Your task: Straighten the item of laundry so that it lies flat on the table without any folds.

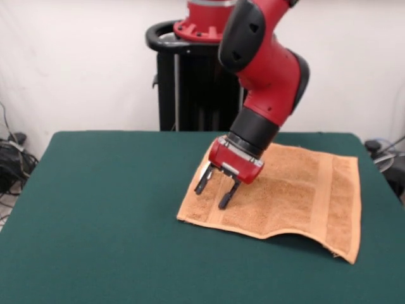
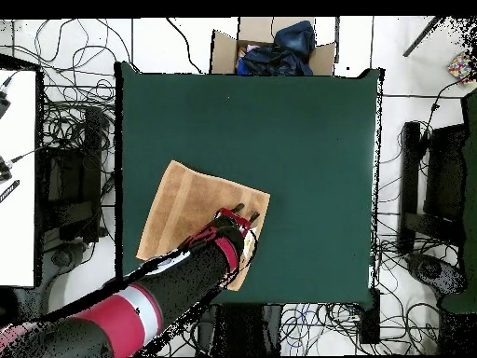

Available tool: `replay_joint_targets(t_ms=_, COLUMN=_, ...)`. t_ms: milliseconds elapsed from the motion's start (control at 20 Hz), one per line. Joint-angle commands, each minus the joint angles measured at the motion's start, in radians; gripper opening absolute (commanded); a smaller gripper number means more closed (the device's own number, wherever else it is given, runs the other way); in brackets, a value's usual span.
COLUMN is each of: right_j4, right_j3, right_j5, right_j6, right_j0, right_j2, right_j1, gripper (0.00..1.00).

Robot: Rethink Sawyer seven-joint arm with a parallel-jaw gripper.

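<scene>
Towel lies askew; open hand seemingly above.

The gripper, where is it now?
In the front view the gripper hangs open over the towel's left end, near the table's middle.

Covers part of the towel from overhead, under the arm. Cut off at the top edge in the front view. No telling whether the fingers touch the cloth.
</scene>
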Motion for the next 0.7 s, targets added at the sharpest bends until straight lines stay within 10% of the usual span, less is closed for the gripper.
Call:
replay_joint_targets(t_ms=50, right_j4=0.165, right_j3=-0.089, right_j5=-0.050, right_j6=0.139, right_j0=0.044, right_j2=0.007, right_j1=0.115, gripper=1.00)
replay_joint_targets(t_ms=700, right_j4=0.343, right_j3=-0.094, right_j5=-0.123, right_j6=0.109, right_j0=0.125, right_j2=-0.103, right_j1=0.286, gripper=1.00)
